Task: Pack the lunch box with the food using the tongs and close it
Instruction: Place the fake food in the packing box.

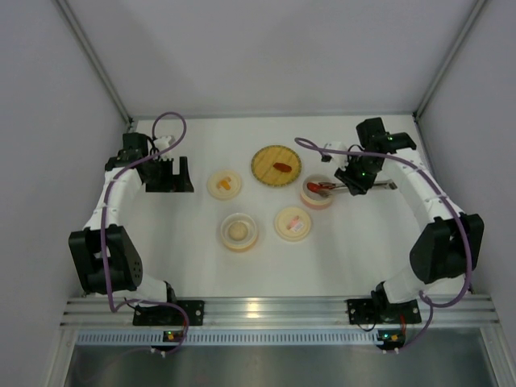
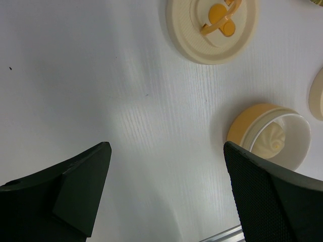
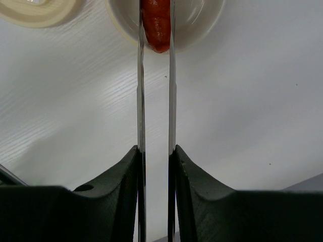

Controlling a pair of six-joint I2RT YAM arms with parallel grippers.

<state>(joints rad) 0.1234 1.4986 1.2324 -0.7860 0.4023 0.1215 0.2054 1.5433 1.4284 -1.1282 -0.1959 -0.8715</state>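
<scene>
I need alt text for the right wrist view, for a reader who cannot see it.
The right gripper squeezes silver tongs, whose arms run up the picture and pinch a red sausage piece over a cream bowl at the top edge. Part of a cream lid lies top left on the white table.

No text, label, brand or number can be read in any view. There are orange shapes on the cream lid (image 2: 212, 30) at the top of the left wrist view, and they form no letters.
</scene>
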